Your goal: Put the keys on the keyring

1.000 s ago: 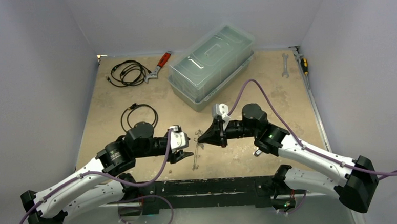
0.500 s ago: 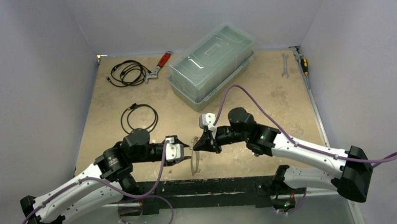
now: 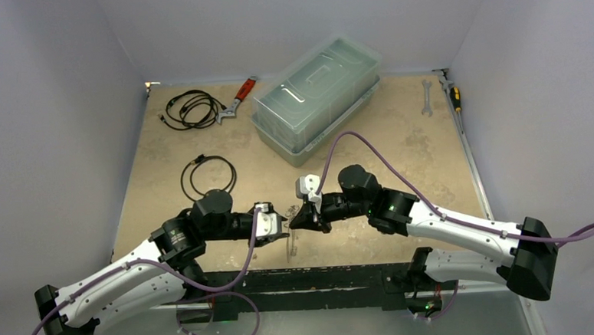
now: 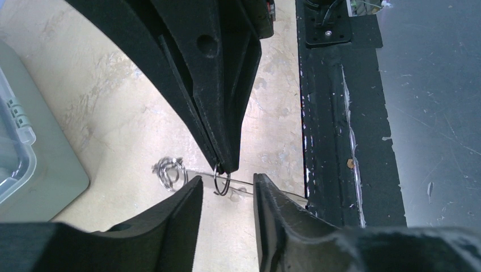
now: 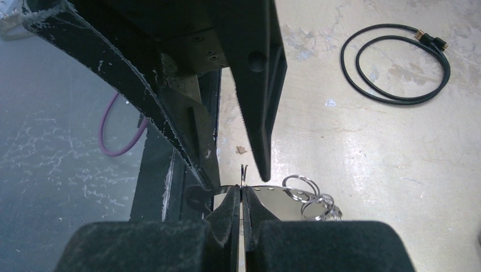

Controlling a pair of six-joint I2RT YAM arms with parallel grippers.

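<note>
Over the table, right gripper clamps a small ring.

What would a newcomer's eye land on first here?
The two grippers meeting tip to tip at the near edge of the table: the right gripper shut on a small ring, the left gripper open around it. Next, the clear lidded box at the back centre, and coiled black cables on the left.
</note>
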